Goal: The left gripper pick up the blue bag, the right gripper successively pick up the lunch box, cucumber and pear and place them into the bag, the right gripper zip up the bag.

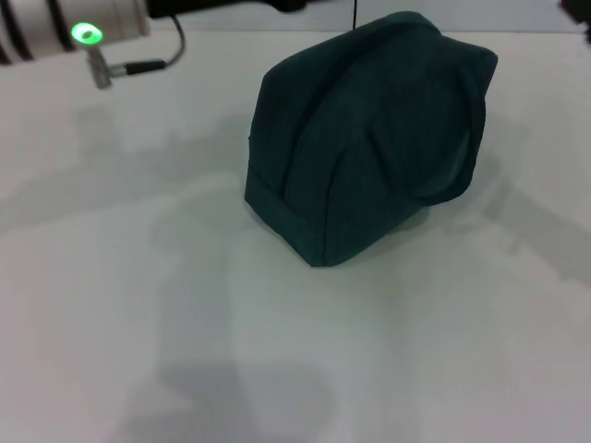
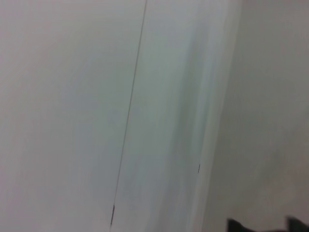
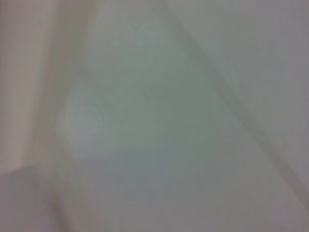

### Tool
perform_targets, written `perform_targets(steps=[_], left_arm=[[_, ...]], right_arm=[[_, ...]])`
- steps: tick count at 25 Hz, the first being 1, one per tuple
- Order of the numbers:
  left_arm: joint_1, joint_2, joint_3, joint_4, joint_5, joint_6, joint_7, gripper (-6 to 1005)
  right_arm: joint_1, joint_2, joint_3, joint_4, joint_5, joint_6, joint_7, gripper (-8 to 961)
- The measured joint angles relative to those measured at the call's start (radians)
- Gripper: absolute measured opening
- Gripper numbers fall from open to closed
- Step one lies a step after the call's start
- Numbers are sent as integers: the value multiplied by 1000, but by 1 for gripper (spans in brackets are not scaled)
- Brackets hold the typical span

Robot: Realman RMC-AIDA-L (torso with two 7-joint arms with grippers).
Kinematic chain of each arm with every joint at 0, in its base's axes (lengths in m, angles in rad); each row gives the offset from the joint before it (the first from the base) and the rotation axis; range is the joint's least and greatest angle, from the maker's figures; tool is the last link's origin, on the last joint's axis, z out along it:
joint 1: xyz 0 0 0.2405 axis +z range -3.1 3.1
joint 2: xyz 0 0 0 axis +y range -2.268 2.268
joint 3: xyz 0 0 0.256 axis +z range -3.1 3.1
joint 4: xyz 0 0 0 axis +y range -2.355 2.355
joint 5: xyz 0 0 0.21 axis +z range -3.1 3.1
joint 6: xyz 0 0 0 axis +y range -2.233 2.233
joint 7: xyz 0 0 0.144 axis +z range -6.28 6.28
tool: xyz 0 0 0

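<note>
Blue bag (image 1: 369,138): dark teal in look, standing alone on the white desk (image 1: 185,323), toward the far middle and a little to the right in the head view. Bulging, rounded on top, sides slumped, mouth apparently closed, though no zip line to be made out from this angle. No lunch box, cucumber or pear anywhere on the desk, so most likely already inside; judged from that and from the closed shape, task at or very near its end, with perhaps only the withdrawal of the arms left. Not certain, since contents hidden by the fabric.

Nothing gripping the bag. Left arm (image 1: 83,23) only as a white link with a green light at the far left corner and a black part reaching along the top edge close to the bag; its pincer out of that view. Left wrist view: pale blank surfaces only, plus two small dark tips at one edge, possibly its own fingers; opening impossible to tell, nothing seen held. Right arm: only a small dark bit at the top right corner of the head view; right wrist view showing nothing but blurred pale surface, no pincer visible, state not to be judged.
</note>
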Motion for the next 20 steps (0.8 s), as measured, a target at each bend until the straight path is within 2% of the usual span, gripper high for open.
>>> perform_targets(steps=[4,7,13,15,17,20], left_arm=[[-1,14,-108,-4,1,115,-2,722],[8,35,-180,-45,-6,218,-3,728],[22,50,-233,-121,13,325,8,725],[43,55,-235,-131,52,369,53,725],[96,48,-235,-141,97,407,168,724],[132,45,-232,-150,111,426,238,722]], right_arm=[[7,-9,0,-78,-135,-31,-87,885],[-3,-3,-1,-149,-248,-42,-178,885],[5,1,-1,-183,-353,-63,-204,885],[15,0,-1,-194,-401,-58,-180,885],[30,0,0,-199,-467,-44,-166,885],[38,1,0,-200,-507,-24,-147,885]])
